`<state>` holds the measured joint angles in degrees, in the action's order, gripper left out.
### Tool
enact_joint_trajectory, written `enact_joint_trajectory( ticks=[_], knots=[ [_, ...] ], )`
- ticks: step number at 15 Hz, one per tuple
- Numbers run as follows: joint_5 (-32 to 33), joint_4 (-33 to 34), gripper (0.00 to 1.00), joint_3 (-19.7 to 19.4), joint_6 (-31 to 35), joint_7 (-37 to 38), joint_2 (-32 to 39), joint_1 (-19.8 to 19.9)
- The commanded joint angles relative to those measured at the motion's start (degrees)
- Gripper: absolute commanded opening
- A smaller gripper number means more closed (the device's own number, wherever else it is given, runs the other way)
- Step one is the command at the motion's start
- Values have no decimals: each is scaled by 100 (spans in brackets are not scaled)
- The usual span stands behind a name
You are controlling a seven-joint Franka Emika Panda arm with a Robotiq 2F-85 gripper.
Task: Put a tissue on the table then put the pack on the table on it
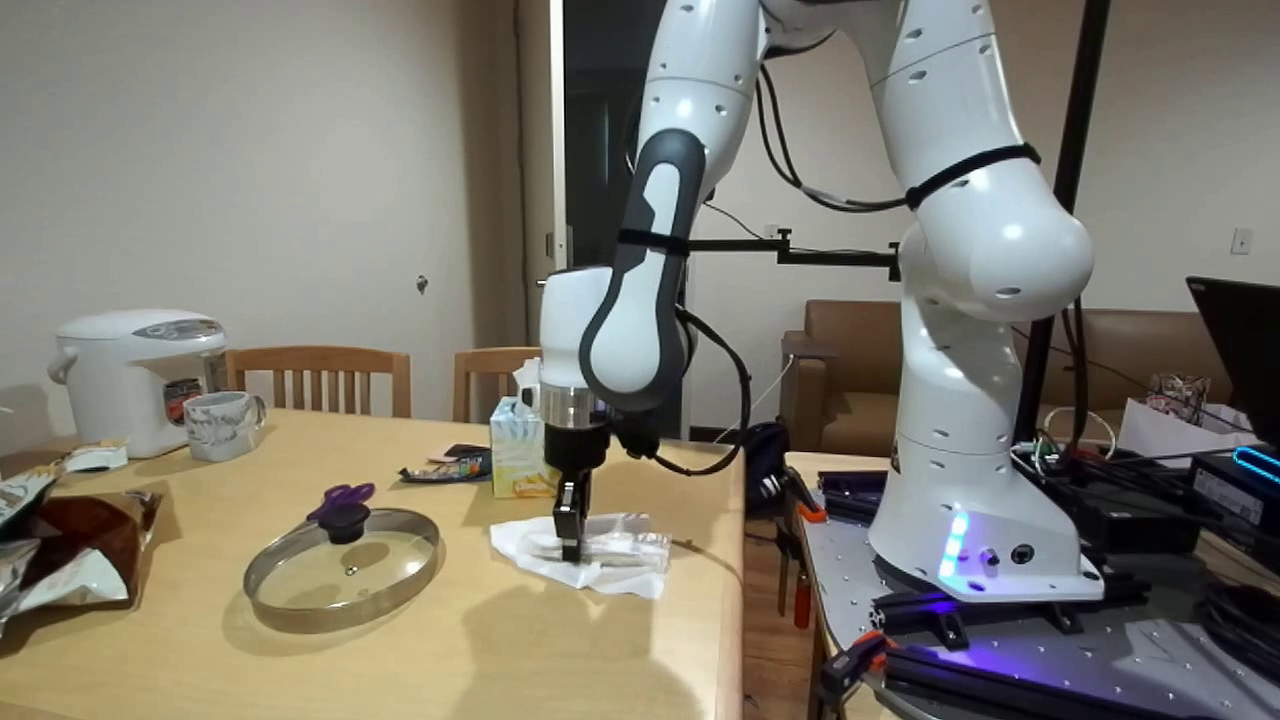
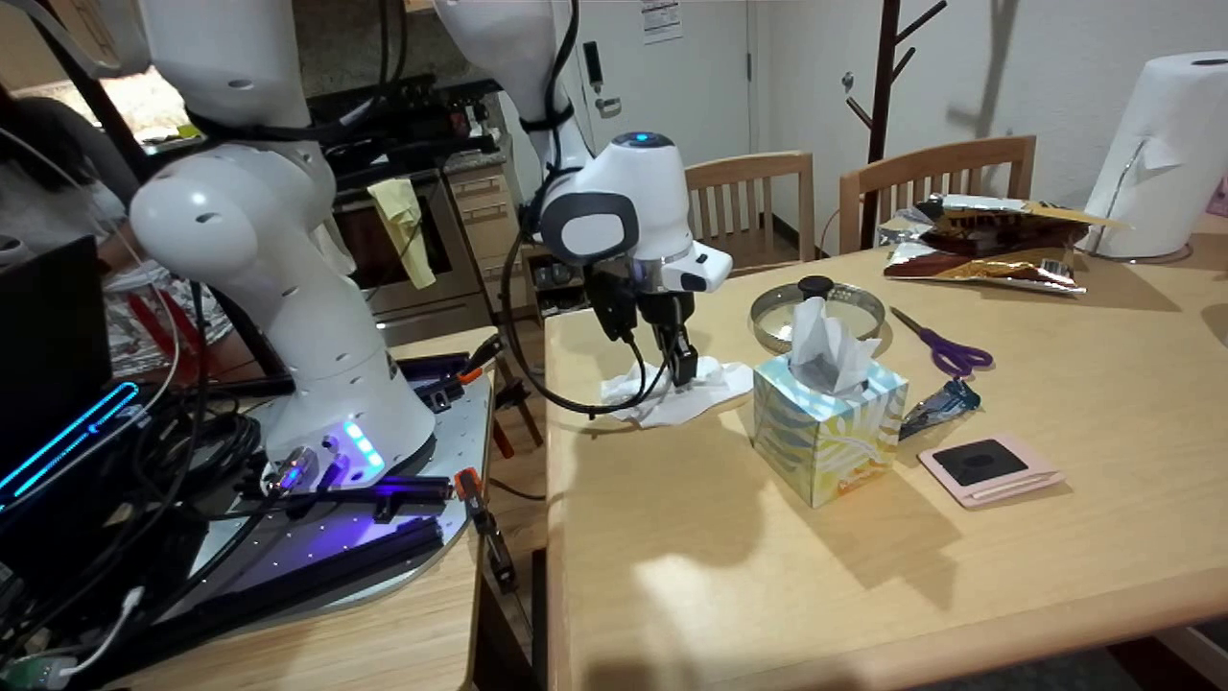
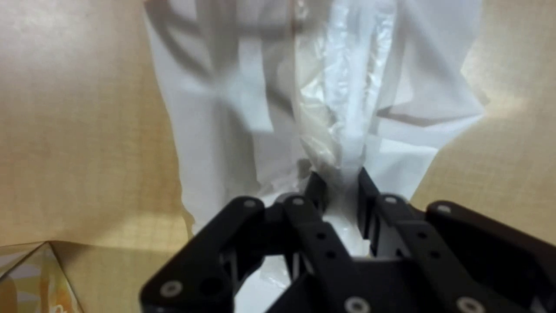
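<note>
– Where's the pack (image 1: 628, 548), and which way does it point?

– On the tissue (image 1: 600, 576), which lies creased on the surface (image 1: 370, 670). In an exterior view the pack's long axis runs left to right, the right end pointing towards the robot base (image 1: 985, 520) and reaching nearly to the tissue's right edge.

– And the end effector (image 3: 342, 187)?

– Pointing straight down, jaws almost together, with the pack pinched between the fingertips, nearer its left end.

– Anything hard to make out?

– The left end, yes: the fingers cover most of it in the wrist view, and it blurs into the white beneath. The right end runs out of that view. In an exterior view the end effector and a looping black cable (image 2: 587, 411) stand before the tissue, and there I can't tell pack from tissue. Of the tissue box (image 2: 830, 437), the wrist view catches only a corner.
</note>
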<state>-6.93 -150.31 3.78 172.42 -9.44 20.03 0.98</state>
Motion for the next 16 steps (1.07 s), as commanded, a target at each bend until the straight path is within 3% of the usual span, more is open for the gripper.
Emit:
enact_joint_trajectory(
  ticks=[1, 2, 3, 4, 12, 16],
  knots=[
    [383, -70, 5, 332, 707, -387, 292, 448],
    [501, -65, 5, 320, 855, -354, 370, 466],
    [591, -65, 44, 376, 956, -335, 398, 548],
    [697, -94, 44, 424, 1065, -337, 405, 630],
    [1098, -297, 95, 637, 1320, -104, 299, 1001],
    [1072, -337, 100, 822, 1212, -28, 209, 1140]
  ],
)
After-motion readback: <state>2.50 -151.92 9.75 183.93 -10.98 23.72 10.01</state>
